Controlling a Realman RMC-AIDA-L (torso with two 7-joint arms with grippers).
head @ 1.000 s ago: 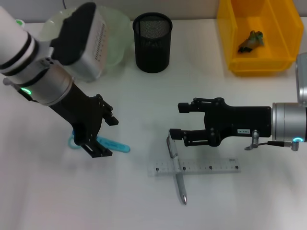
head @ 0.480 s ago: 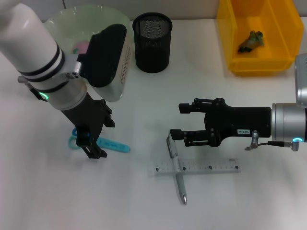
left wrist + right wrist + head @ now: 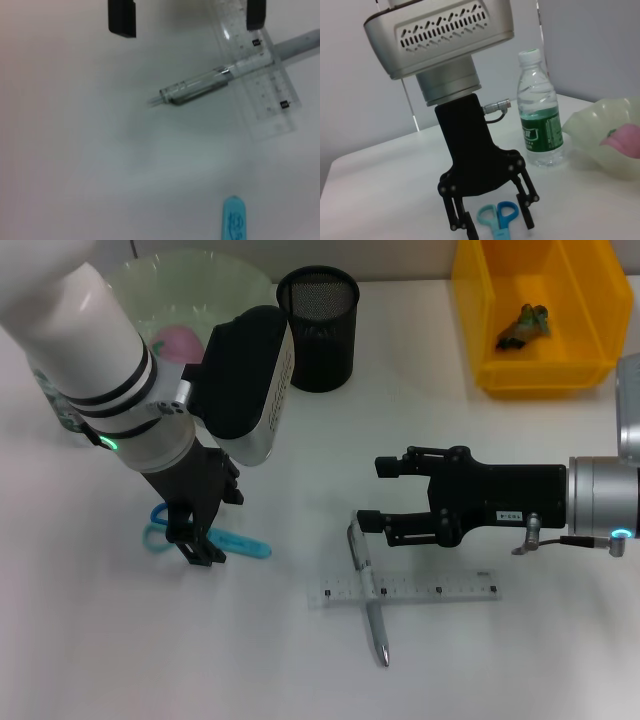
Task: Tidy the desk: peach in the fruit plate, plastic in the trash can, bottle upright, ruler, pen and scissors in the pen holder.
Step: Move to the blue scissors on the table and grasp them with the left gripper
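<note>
Currently the scissors, blue-handled with a sheathed blade, are lying flat on the desk, well below the pen holder. Left gripper is hovering directly over them, fingers spread, straddling the handles, gripping nothing. Right gripper is hanging open beside the pen crossing the ruler. No legible writing.

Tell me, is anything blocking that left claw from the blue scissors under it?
Nothing visible is. The left gripper hangs right over the scissors, fingers open to either side of them, as the right wrist view shows. The pen and ruler lie crossed, near the right gripper.
</note>
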